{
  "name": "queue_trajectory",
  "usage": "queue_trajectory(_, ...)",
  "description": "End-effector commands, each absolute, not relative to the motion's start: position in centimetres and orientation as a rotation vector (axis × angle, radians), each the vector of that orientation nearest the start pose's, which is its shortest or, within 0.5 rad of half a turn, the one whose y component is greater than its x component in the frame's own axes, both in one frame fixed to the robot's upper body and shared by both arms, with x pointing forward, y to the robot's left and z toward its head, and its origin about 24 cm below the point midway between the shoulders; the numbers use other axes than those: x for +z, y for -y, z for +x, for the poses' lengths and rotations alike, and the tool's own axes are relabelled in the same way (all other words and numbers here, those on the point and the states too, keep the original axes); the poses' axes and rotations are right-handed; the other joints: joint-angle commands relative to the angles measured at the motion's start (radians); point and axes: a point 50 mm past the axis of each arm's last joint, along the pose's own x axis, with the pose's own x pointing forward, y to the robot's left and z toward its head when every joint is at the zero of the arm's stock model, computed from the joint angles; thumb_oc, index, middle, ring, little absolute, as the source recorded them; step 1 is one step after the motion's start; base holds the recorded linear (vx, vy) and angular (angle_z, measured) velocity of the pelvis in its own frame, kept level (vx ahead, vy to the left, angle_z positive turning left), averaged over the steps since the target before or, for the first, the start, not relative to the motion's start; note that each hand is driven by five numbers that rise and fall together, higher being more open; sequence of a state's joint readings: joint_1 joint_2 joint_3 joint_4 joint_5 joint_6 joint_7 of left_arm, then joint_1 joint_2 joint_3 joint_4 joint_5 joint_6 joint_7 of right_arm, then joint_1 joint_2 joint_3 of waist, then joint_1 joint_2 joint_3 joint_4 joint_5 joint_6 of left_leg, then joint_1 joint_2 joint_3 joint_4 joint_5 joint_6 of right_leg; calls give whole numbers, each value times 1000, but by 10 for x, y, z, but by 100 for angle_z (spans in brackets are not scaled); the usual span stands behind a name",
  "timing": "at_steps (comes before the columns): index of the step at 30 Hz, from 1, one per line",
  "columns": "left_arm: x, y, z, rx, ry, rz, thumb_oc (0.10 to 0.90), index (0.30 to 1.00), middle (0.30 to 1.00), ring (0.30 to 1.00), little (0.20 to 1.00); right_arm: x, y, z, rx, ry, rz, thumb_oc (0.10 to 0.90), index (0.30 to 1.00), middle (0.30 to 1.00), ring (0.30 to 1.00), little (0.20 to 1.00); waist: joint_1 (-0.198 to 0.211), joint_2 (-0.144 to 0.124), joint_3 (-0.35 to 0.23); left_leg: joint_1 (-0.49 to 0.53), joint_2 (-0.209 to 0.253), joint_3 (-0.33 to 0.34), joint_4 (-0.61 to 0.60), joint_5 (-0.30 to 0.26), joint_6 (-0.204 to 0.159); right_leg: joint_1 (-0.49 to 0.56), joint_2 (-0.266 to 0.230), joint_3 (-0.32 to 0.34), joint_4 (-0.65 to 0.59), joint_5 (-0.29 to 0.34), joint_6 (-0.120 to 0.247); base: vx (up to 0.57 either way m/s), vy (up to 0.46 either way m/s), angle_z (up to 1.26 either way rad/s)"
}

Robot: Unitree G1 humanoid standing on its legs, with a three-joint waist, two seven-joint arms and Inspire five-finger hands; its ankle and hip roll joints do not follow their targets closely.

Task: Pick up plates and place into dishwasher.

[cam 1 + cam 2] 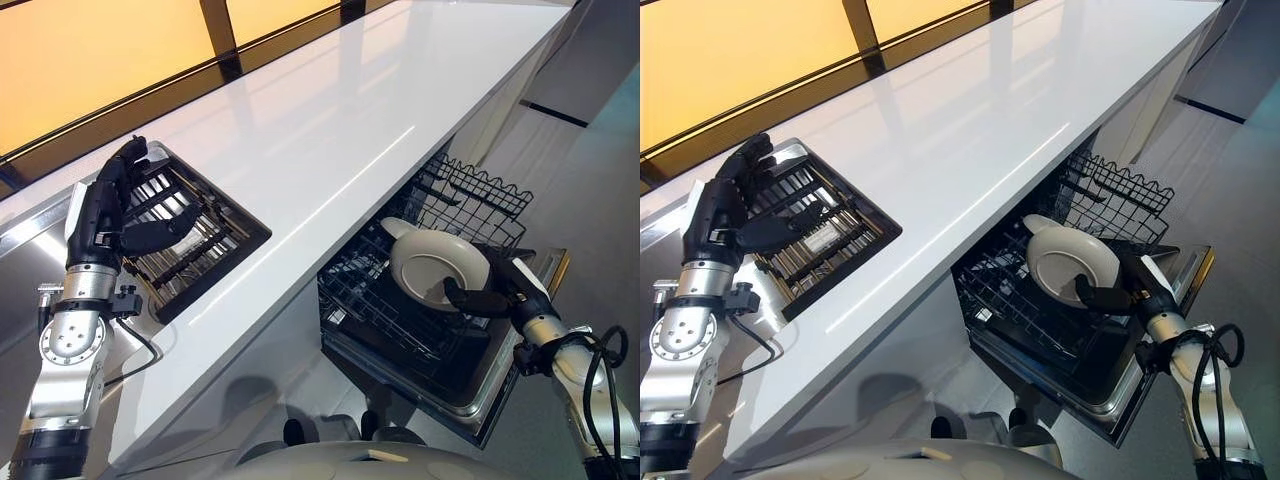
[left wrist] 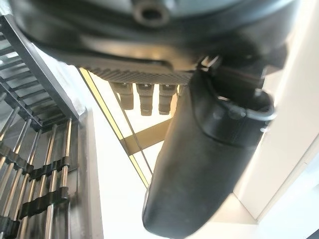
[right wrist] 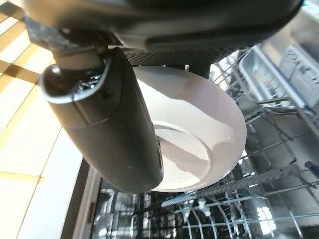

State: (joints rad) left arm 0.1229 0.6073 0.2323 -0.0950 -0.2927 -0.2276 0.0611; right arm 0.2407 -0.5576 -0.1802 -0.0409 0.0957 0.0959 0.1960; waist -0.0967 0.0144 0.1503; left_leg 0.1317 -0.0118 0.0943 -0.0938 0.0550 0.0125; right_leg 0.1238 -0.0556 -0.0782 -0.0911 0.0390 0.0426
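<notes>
One plate (image 1: 436,267), pinched at its 4 o'clock rim by the right hand (image 1: 487,297), hangs over the rack (image 1: 400,300); tilt it upright and lower between tines, while the left hand (image 1: 120,220) idles, fingers relaxed, over the drainer (image 1: 195,245).

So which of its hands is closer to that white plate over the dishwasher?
The right. The right hand grips the white plate by its rim above the dishwasher rack. The left hand is far off, open over the drying rack sunk in the countertop.
</notes>
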Motion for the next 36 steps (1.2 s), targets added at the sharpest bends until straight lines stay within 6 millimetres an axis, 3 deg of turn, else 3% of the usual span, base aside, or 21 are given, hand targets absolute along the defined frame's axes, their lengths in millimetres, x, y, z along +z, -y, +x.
queue_trajectory(1,171,-310,221,289,549,414,800,900,900,900,900,89,285,222,-56,-37,-504,100,300,300,300,200,7,3,-27,17,-52,27,6,-111,25,-32,54,-70,88,-82,47,0,0,0)
queue_trajectory(17,159,-292,232,304,530,361,800,900,900,900,900,42,233,242,-57,-125,-773,100,300,300,300,200,45,22,-8,24,-57,3,6,-106,31,-22,44,-91,102,-94,42,3,1,1)
queue_trajectory(31,159,-280,241,249,519,334,800,900,900,900,900,26,215,252,-34,-126,-1018,100,300,300,300,200,77,32,-5,24,-63,-27,6,-103,30,-13,39,-110,108,-105,39,13,1,8)
queue_trajectory(33,159,-279,242,239,518,331,800,900,900,900,900,20,215,252,-22,-153,-1046,487,632,632,632,587,81,32,-4,26,-63,-29,6,-103,30,-11,39,-112,109,-107,39,0,0,0)
queue_trajectory(34,160,-278,242,235,517,330,800,900,900,900,900,19,215,252,-16,-157,-1053,800,900,900,900,900,82,33,-4,26,-63,-30,6,-103,30,-9,38,-113,108,-107,38,0,0,0)
queue_trajectory(36,160,-277,242,226,516,329,800,900,900,900,900,18,212,252,-4,-159,-1041,800,900,900,900,900,85,31,-2,28,-63,-33,6,-103,30,-7,39,-115,108,-108,37,10,-4,2)
